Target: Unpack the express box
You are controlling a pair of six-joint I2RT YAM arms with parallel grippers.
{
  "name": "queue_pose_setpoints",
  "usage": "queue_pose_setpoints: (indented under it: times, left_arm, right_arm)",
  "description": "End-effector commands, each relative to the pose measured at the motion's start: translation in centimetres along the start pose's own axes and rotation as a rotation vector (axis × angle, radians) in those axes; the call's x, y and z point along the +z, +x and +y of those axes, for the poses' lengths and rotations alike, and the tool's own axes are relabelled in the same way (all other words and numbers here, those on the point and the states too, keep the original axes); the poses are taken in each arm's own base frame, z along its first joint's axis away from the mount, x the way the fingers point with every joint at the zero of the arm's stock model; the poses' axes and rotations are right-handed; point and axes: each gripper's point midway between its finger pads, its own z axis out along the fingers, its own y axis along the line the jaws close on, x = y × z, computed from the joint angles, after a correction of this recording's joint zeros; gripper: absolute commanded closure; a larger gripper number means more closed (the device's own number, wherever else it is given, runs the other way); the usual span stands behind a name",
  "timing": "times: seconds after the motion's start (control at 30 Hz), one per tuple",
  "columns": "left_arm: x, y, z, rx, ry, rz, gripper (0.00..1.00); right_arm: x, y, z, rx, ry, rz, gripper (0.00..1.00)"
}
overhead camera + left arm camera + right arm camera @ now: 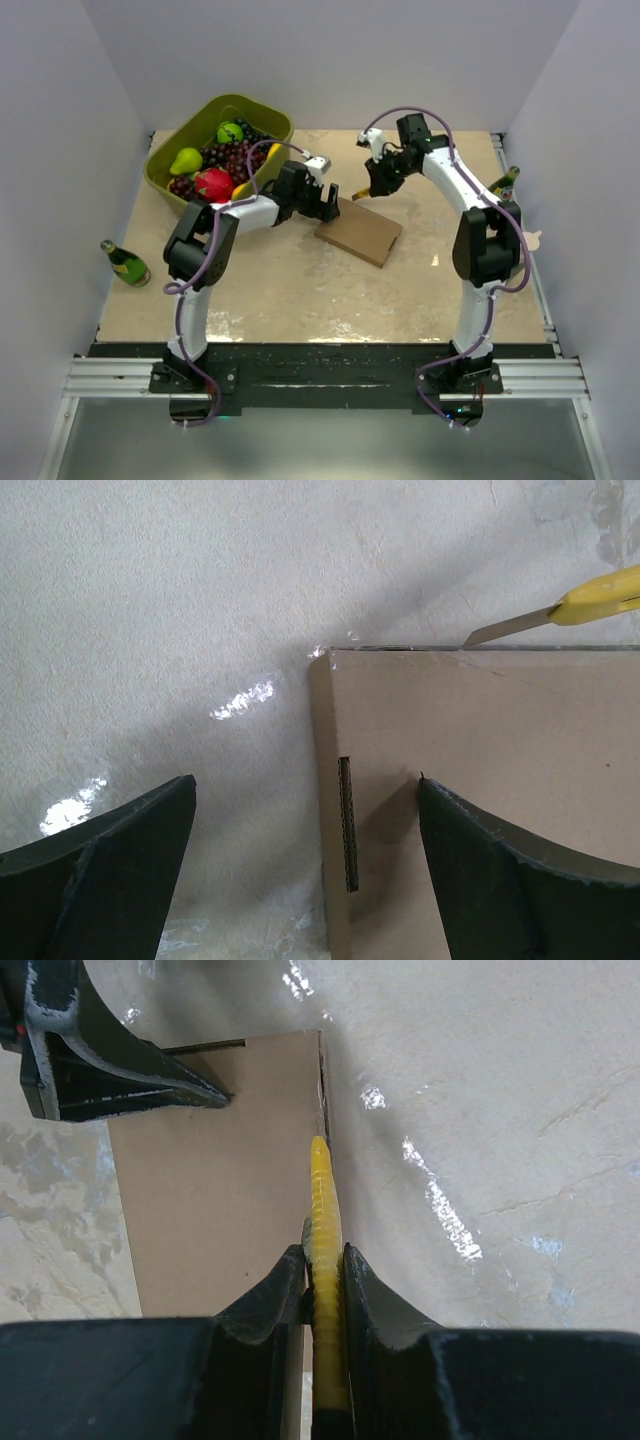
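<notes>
From the top view, we see the flat rectangular plain brown cardboard express box lying closed and flat near the middle of the beige, marbled table. Its long axis runs diagonally from far left to near right. White walls enclose the table. An olive-green plastic tub of fruit stands at the far-left corner, and a green glass bottle stands just inside the left edge. The left gripper sits over the box's far-left end, and the right gripper is just beyond it. In the left wrist view, the left gripper has its jaws wide apart and straddles a corner of the box, with one finger over the table and the other over the cardboard. A narrow slot marks the box's side. The blade of a yellow-handled utility knife meets the box's upper edge. In the right wrist view, the right gripper is clamped on the knife, which points along the edge of the box.
</notes>
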Motion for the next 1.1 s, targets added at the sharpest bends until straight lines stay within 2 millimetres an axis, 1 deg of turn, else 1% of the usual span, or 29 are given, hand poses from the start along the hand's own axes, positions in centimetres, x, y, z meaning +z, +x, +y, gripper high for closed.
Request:
queue_pose_setpoints:
  times: [0.0,0.23,0.33,0.5,0.83,0.97,1.07]
  left_arm:
    - [0.4,2.0,1.4,-0.001,-0.045,0.048,0.05]
    - [0.3,2.6,1.4,-0.011,-0.044,0.059,0.05]
    - [0.3,2.7,1.4,-0.011,-0.042,0.061,0.05]
    - [0.3,2.8,1.5,-0.015,-0.044,0.065,0.05]
    - [0.2,2.9,1.5,-0.011,-0.046,0.066,0.05]
    - [0.3,3.1,1.6,-0.013,-0.053,0.07,0.05]
    - [0.3,3.1,1.6,-0.015,-0.054,0.071,0.04]
  right_arm:
    - [-0.3,-2.7,-0.4,-0.05,0.056,-0.062,1.0]
    - [0.7,-3.0,-0.4,-0.059,0.072,-0.052,1.0]
    - [1.1,-2.7,-0.3,-0.066,0.077,-0.033,1.0]
    - [1.3,-2.3,-0.6,-0.066,0.092,-0.02,1.0]
    - [2.1,-1.3,-0.2,-0.076,0.076,0.013,1.0]
    - [1.8,-0.9,0.2,-0.082,0.064,0.03,1.0]
    - [1.5,-1.2,0.2,-0.091,0.074,0.019,1.0]
